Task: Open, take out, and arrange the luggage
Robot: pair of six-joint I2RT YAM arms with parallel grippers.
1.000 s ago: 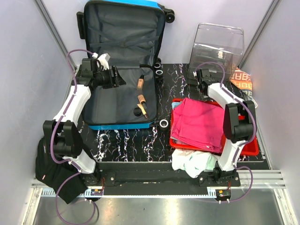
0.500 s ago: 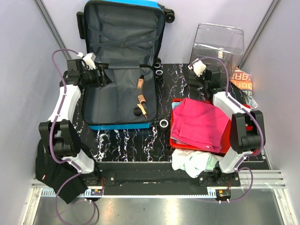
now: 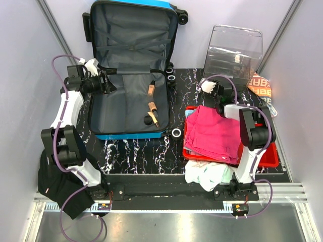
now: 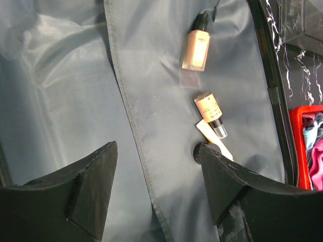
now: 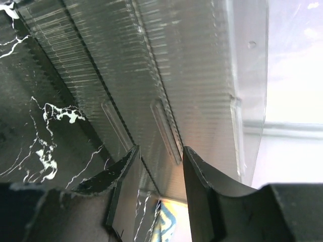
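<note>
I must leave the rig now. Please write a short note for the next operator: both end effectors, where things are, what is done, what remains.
Left end effector: open, empty, over the suitcase.
Right end effector: open, empty, facing the clear box.
Suitcase: open, lid up; small bottles lie on its lining.
Done: suitcase opened; pink cloth lies on the red tray.
Left: take out the bottles and arrange them.

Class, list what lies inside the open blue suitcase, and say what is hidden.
Inside the suitcase, on its grey lining: a beige bottle, a smaller bottle, a cream tube and a black round piece. Anything under the lining or behind the lid's straps is covered.
</note>
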